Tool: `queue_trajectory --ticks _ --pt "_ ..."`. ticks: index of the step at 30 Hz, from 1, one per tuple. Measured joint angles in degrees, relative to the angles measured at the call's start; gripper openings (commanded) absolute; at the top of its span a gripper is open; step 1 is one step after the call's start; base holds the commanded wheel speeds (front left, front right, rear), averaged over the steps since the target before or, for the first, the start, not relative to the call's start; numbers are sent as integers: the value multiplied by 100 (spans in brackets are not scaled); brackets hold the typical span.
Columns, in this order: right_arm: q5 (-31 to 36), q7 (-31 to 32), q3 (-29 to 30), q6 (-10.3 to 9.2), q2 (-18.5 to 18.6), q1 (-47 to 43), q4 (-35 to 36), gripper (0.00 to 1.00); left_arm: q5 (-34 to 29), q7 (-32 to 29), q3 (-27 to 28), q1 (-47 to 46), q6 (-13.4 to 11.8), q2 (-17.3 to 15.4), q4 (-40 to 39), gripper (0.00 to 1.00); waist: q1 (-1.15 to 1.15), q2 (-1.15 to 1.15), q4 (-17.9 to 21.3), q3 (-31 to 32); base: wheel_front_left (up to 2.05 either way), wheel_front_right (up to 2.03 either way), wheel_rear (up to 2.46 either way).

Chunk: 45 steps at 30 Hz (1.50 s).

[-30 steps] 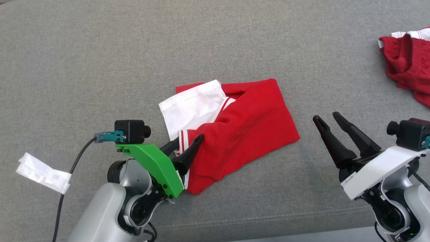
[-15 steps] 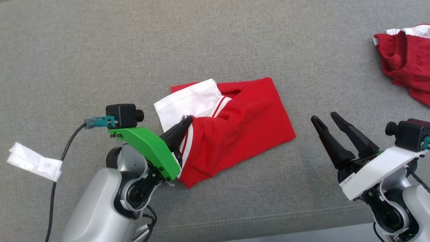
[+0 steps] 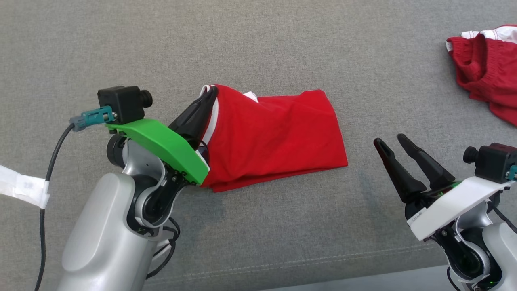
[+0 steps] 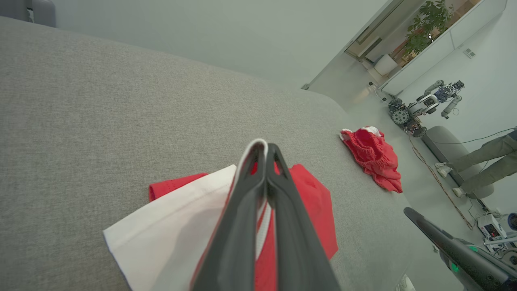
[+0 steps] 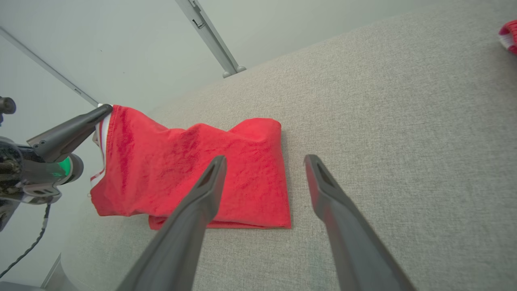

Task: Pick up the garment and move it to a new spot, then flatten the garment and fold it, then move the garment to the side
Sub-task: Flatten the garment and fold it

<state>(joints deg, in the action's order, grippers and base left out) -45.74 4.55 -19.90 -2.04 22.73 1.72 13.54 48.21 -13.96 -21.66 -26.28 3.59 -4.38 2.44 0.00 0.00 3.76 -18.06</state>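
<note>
Pinching the garment (image 3: 274, 137) by its striped hem (image 3: 213, 117) at the middle of the sofa (image 3: 282, 40), the left hand (image 3: 211, 93) is clamped tight and lifted, slanting toward the far edge. A second ago it lay open at that hem; red cloth now drapes over the white panel (image 4: 161, 218), and the right hand (image 3: 389, 140) stays spread and empty.

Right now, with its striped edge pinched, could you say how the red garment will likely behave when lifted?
Probably floppy: the red garment sags in creases from the edge pinched in the left gripper, its far end lying on the grey cushion. Likely light, since one narrow pinch raises that edge. The white panel looks free, so it may unfold.
</note>
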Motion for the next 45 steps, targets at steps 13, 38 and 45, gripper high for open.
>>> queue_trajectory --ticks 13,38,45 --pt "2 -8 -31 45 -14 9 46 100 -321 210 90 -12 -34 -190 374 14 0 0 143 -212 0 0 0" --pt "44 -97 43 43 31 7 -25 100 -716 467 66 12 -192 -392 1383 22 0 0 149 -233 0 0 0" --pt "44 -91 44 43 60 7 -27 100 -810 531 86 8 -237 -488 1504 24 0 0 132 -245 0 0 0"
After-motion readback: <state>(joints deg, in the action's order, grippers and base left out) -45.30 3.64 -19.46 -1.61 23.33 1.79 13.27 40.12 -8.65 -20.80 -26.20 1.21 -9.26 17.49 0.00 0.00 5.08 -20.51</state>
